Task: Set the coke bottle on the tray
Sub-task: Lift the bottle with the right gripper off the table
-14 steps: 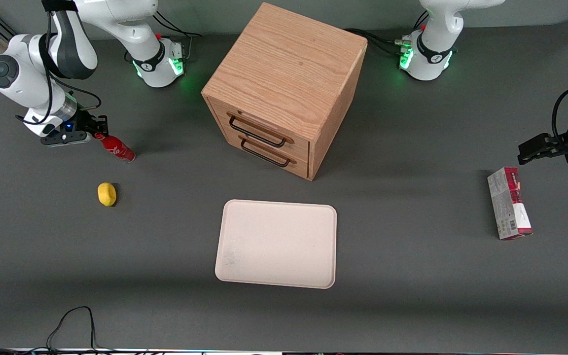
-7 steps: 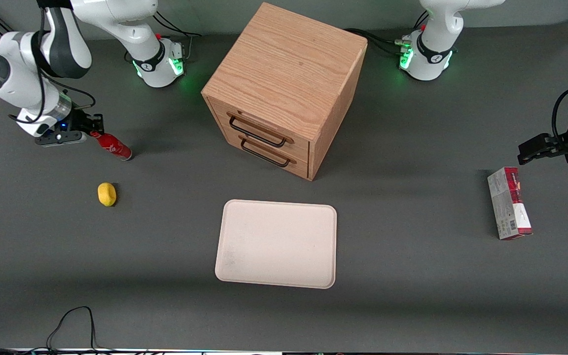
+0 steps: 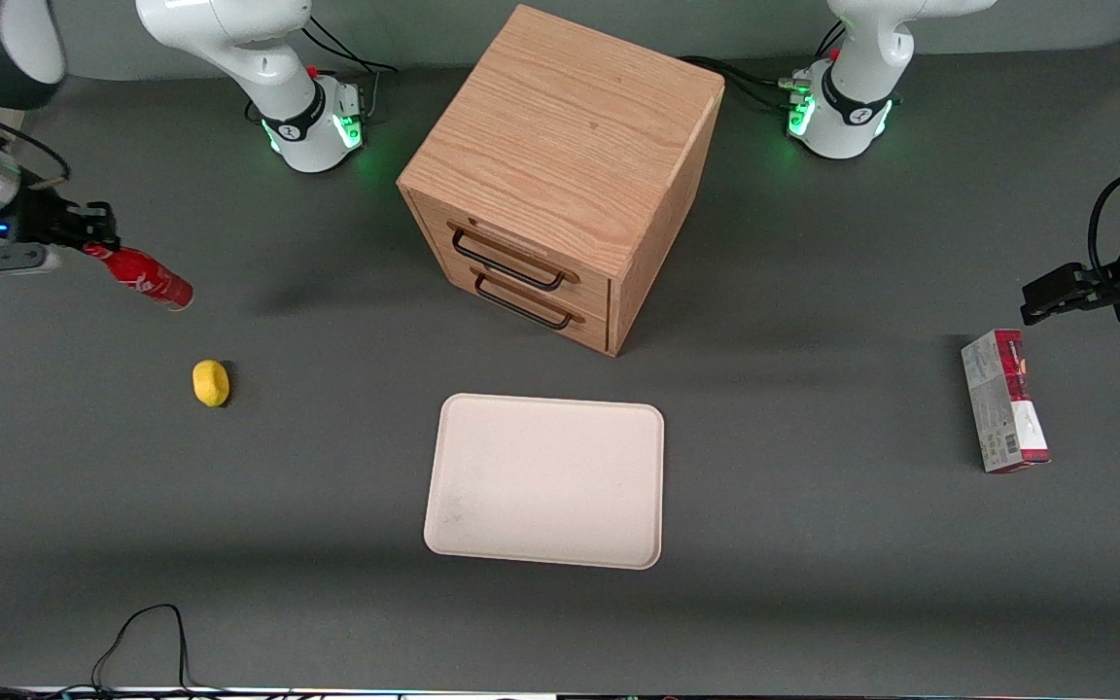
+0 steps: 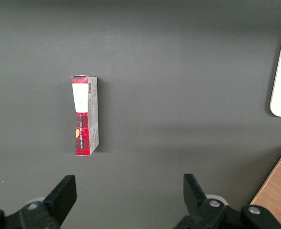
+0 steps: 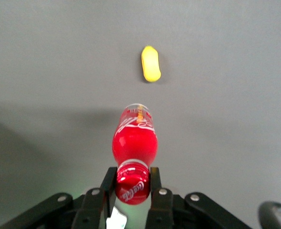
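Gripping the small slim red coke bottle (image 5: pixel 134 143) at its red cap and narrow neck, the right arm's black two-finger gripper (image 5: pixel 132 183) has its fingers closed on both sides of the cap. In the front view this gripper (image 3: pixel 84 233) is at the working arm's end of the table, and the bottle (image 3: pixel 140 276) hangs from it above the table, tilted, with its base pointing down and toward the middle of the table.

The bottle looks like stiff plastic, smooth and probably a little slippery. It seems light. Held only at the neck, it may swing or turn between the fingers, so a slow carry would be safer. The neck just under the cap is a sensible place to hold.

The table (image 3: pixel 813 544) is a flat dark grey matte surface. The large flat cream-beige rectangular tray (image 3: pixel 546 480) lies well apart from the bottle, in front of the wooden two-drawer cabinet (image 3: pixel 560 175), and nothing lies on it. A small yellow lemon-shaped object (image 3: pixel 211 382) rests on the table near the bottle, nearer to the front camera. A red-and-grey rectangular carton (image 3: pixel 1003 400) lies toward the parked arm's end.
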